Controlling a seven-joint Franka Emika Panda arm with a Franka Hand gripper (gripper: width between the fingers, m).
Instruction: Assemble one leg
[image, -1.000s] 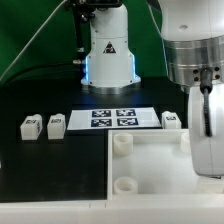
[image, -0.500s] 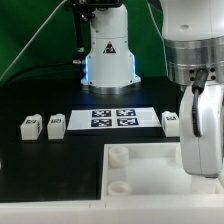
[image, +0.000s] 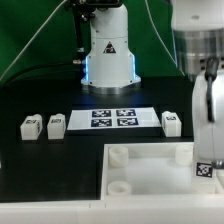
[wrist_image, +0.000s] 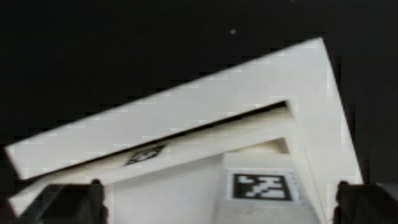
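Black table (image: 40, 165), green backdrop (image: 30, 30), marker board (image: 112, 119) mid-table, tabletop (image: 150, 185) in front, fingers (wrist_image: 222, 200) spread wide, holding nothing

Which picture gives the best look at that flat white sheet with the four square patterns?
The exterior view. The marker board lies whole there, in front of the robot's base, all four tags showing, with small white legs on both sides. The wrist view shows none of it, only the white tabletop and a tagged leg.

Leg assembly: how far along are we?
Done: one leg stands in a corner socket; the top's other visible sockets are empty, and three legs sit loose on the table. In hand: the open gripper is over the seated leg, not gripping. Left: grasp, then screw it tight.
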